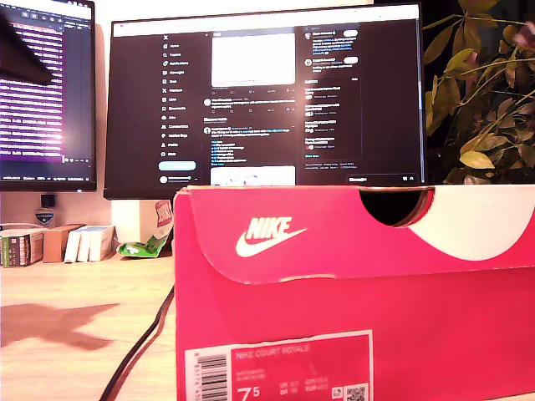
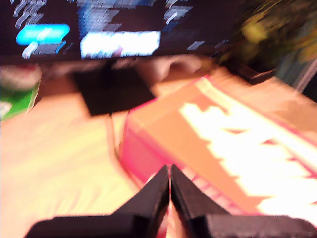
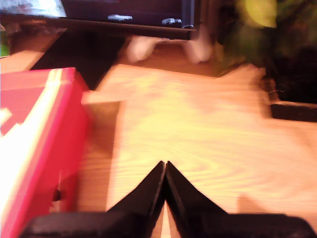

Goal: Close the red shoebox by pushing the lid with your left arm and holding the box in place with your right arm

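The red Nike shoebox (image 1: 351, 334) fills the lower part of the exterior view's right, close to the camera. Its lid (image 1: 334, 238) lies down over the box, with the flap overlapping the front wall. A dark gripper tip shows at the upper left in the exterior view. In the first wrist view my first gripper (image 2: 170, 171) is shut with nothing in it, hovering at a corner of the shoebox (image 2: 223, 144), whose lid top bears white lettering. My second gripper (image 3: 165, 166) is also shut and holds nothing; it is above bare wood, with the shoebox (image 3: 34, 129) off to one side, apart from it.
Two lit monitors (image 1: 267, 100) (image 1: 46, 92) stand behind the box on the wooden table (image 1: 75, 292). A leafy plant (image 1: 485, 92) is at the exterior view's right. A black cable (image 1: 142, 342) runs beside the box. Small boxes (image 1: 58, 242) and a green packet (image 1: 142, 246) lie at the back.
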